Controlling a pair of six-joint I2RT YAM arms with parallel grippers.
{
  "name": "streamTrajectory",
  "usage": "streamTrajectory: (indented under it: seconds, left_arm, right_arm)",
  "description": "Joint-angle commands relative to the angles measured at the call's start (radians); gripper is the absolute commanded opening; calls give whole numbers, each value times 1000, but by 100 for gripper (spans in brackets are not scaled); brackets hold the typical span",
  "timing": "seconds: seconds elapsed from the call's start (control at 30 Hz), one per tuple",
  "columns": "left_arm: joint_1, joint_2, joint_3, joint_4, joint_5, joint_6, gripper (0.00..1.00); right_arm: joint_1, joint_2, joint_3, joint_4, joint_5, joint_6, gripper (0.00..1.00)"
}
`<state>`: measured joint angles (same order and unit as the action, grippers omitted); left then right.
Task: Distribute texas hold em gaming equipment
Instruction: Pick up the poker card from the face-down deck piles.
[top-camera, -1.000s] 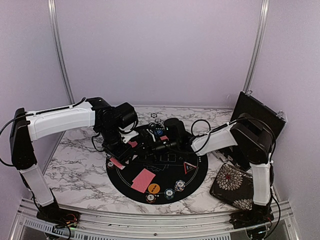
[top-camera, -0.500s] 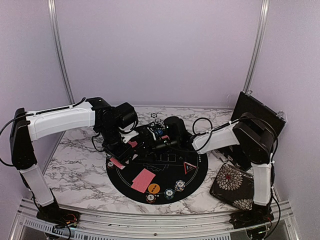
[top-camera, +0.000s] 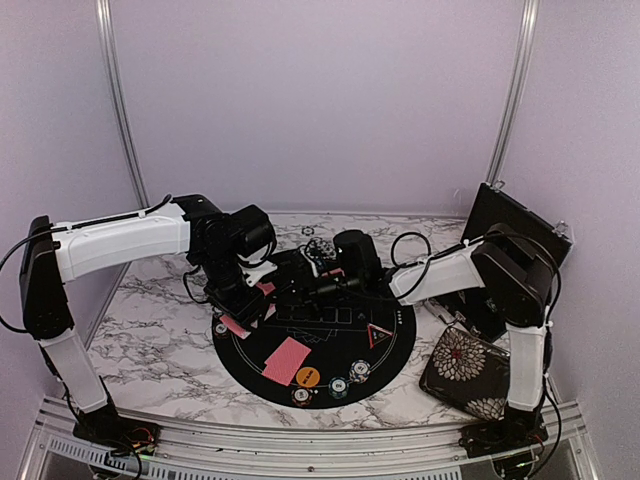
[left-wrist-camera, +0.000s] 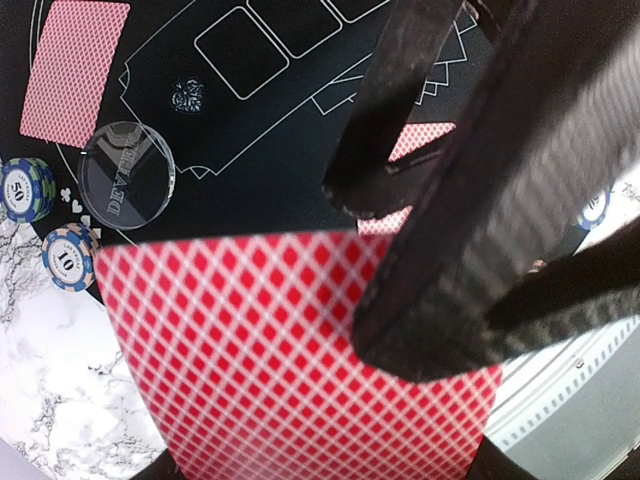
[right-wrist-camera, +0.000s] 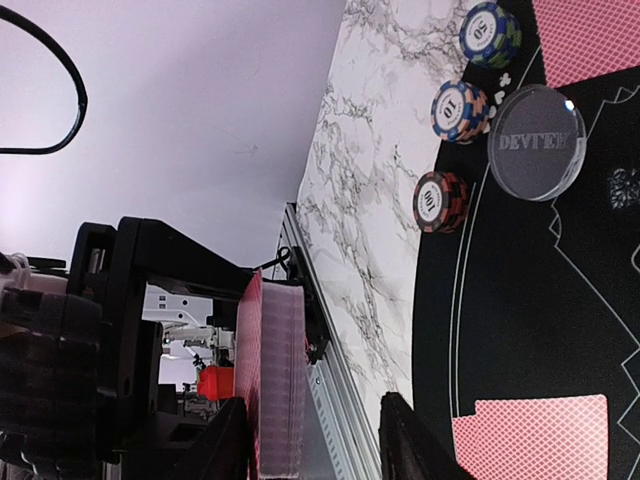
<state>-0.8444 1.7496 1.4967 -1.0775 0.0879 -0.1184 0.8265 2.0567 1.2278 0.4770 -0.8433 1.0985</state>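
Observation:
My left gripper (left-wrist-camera: 330, 440) is shut on a deck of red-backed playing cards (left-wrist-camera: 250, 350), held above the left side of the round black mat (top-camera: 335, 350). My right gripper (right-wrist-camera: 315, 440) reaches across to that deck (right-wrist-camera: 278, 380). Its jaws stand open, one finger (left-wrist-camera: 450, 300) lying against the red top card and the other apart from the deck's edge. Single cards (top-camera: 288, 360) (top-camera: 235, 325) lie on the mat. Striped chips (top-camera: 338, 385) and an orange button (top-camera: 308, 377) sit along its near rim. A red-edged triangle (top-camera: 378, 335) lies to the right.
A clear dealer disc (right-wrist-camera: 537, 142) and three chip stacks (right-wrist-camera: 460, 108) sit at the mat's left edge. The floral pouch (top-camera: 465, 375) lies at the right, with the black case (top-camera: 515, 235) standing behind it. A metal rail (top-camera: 300, 440) borders the near edge.
My right gripper has drawn slightly back to the right and its jaws have narrowed a little. The left arm and the deck have stayed still.

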Motion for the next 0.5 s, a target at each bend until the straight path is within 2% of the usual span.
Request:
streamTrajectory:
  seconds: [0.0, 0.47]
  left_arm:
    - [-3, -25, 23, -8, 12, 13, 44]
    - [-2, -21, 23, -8, 9, 14, 44]
  right_arm:
    - [-16, -31, -18, -46, 32, -17, 43]
    - [-16, -84, -41, 19, 17, 18, 43]
